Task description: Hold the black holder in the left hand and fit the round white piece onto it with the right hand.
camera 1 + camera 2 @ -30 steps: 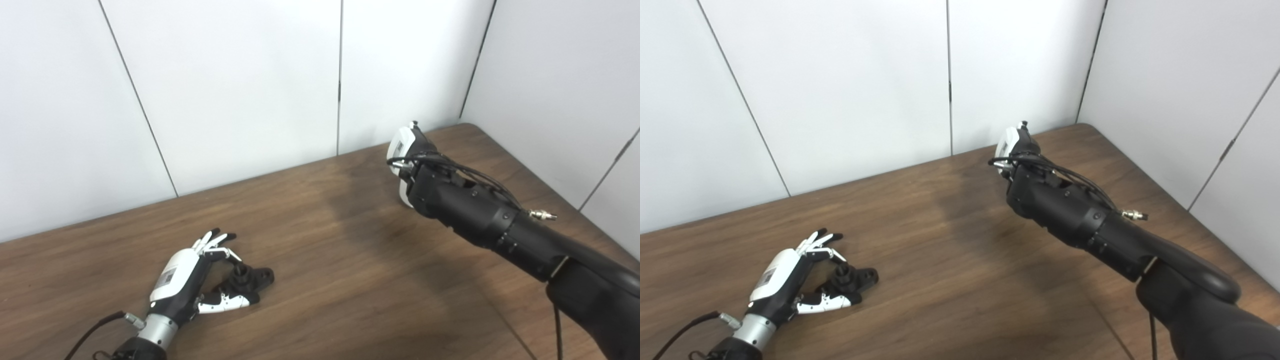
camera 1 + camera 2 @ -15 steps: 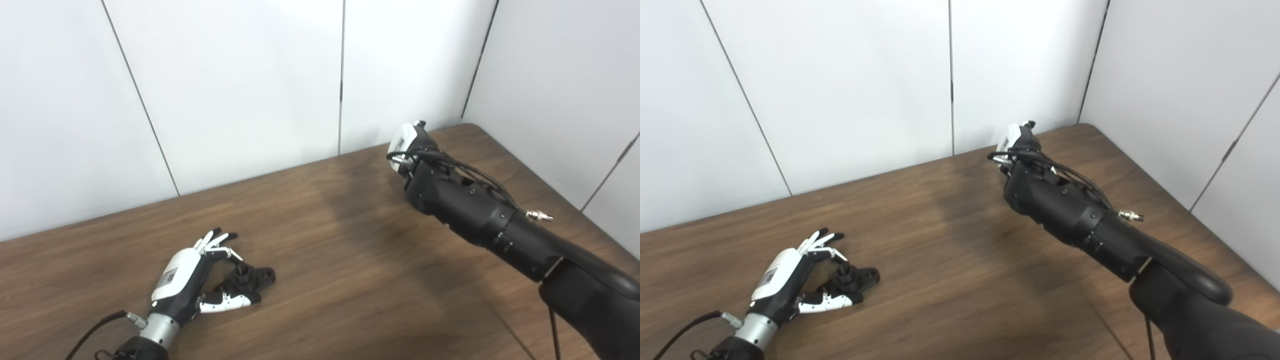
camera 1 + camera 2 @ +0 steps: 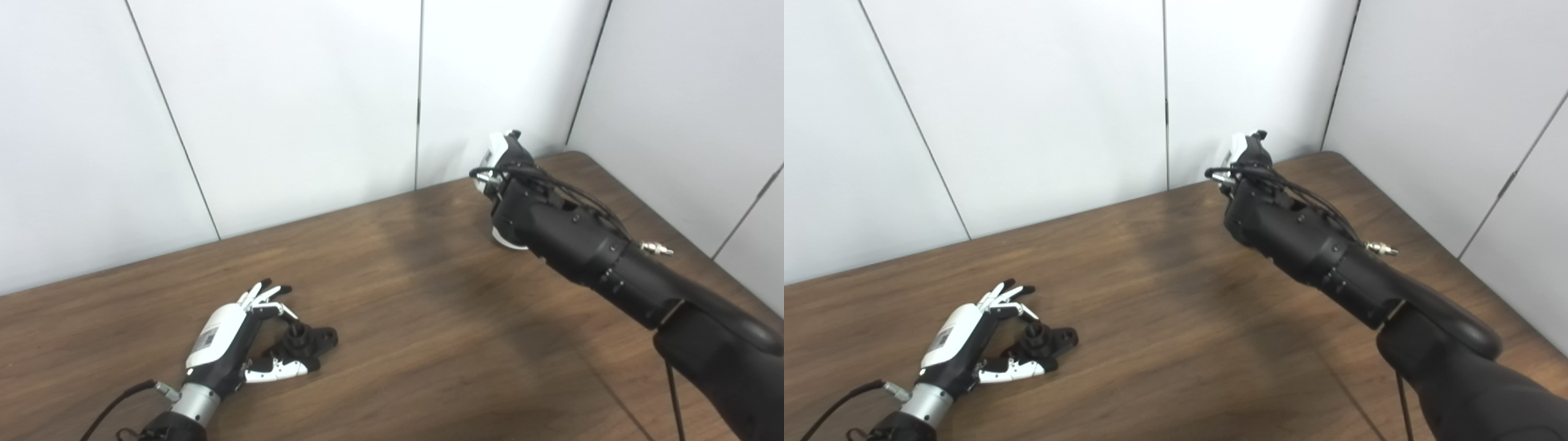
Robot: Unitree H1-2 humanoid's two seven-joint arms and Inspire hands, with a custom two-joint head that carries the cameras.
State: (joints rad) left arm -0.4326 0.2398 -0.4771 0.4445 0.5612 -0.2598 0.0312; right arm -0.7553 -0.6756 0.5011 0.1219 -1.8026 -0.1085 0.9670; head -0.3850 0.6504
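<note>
Black holder (image 3: 306,340): lies flat on the wooden table (image 3: 392,318), near its front left. Long axis runs left to right and slightly away from the camera; a short round post stands up at its left end, a flatter lobe points right.

Left hand (image 3: 236,343): rests on the table just left of the holder, back of the hand up. Fingers (image 3: 263,295) are spread and curved over the post end, thumb lying along the holder's near side; whether either touches the holder cannot be told. The holder is not lifted.

Round white piece (image 3: 507,240): only a curved white edge shows under the right forearm, at the table's far right, well apart from the holder.

Right hand (image 3: 503,160): raised near the back wall, seen from behind; fingers hidden, so its grip cannot be told.
</note>
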